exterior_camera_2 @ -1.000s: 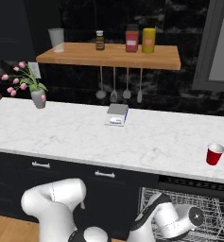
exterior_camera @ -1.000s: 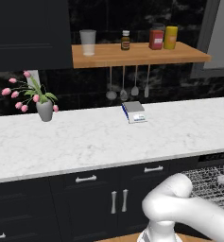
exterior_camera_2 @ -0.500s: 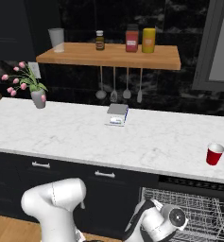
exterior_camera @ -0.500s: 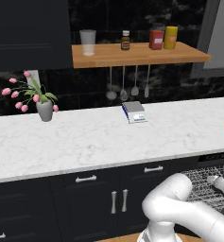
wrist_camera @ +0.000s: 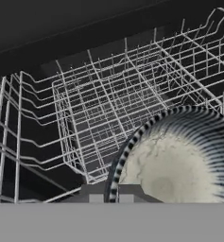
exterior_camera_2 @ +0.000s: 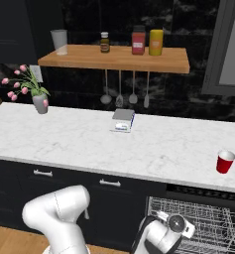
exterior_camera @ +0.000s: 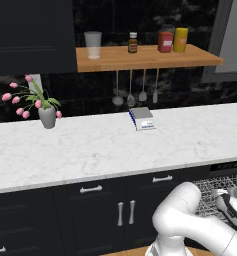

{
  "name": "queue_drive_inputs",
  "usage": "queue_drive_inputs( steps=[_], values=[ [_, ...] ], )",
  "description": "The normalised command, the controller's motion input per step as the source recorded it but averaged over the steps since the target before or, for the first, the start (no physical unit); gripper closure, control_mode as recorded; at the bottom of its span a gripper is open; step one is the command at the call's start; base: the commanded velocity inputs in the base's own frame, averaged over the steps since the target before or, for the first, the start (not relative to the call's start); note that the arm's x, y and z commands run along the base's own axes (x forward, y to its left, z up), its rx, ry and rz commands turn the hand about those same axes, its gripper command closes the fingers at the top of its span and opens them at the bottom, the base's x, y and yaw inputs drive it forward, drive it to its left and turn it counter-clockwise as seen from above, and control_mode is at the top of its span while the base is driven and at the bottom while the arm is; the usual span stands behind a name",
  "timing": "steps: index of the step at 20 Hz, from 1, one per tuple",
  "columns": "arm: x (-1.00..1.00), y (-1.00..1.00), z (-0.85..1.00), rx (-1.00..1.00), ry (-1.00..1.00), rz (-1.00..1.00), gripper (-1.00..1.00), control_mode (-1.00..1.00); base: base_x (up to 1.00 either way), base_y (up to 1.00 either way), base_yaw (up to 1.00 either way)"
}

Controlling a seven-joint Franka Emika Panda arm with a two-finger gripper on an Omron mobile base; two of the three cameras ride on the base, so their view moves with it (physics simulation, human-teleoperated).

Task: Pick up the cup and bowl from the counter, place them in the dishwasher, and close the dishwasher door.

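While the gripper (wrist_camera: 107,196) hangs low over the dishwasher (exterior_camera_2: 208,225), its fingers pinch the rim of the bowl (wrist_camera: 179,156), which sits tilted just above the wire rack (wrist_camera: 99,108). To do this step well, I judge the bowl should be eased down until its base rests between the tines near the rack's front, then let go without dragging the rim sideways against the wires. The bowl is round and shallow, pale and mottled inside, with a ribbed dark-and-light striped wall; it looks hard and smooth, so a rim pinch could slip. The rack is thin grey wire in a square grid with upright prongs. The cup (exterior_camera_2: 225,161), a small red tapered tumbler, stands near the right end of the counter (exterior_camera_2: 89,144), close to its front edge, on white veined marble.
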Motion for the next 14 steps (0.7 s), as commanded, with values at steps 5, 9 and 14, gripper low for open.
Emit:
queue_drive_inputs(
  steps=[5, 9, 14],
  values=[
    [0.0, -0.32, -0.37, -0.01, 0.24, 0.0, 1.0, -1.0, 0.0, 0.0, 0.0],
    [0.0, -0.01, -0.18, 0.0, 0.26, 0.0, -1.0, -1.0, 0.0, 0.0, 0.0],
    [0.0, 0.0, -0.03, 0.0, 0.11, 0.0, -1.0, -1.0, 0.0, 0.0, 0.0]
  ],
)
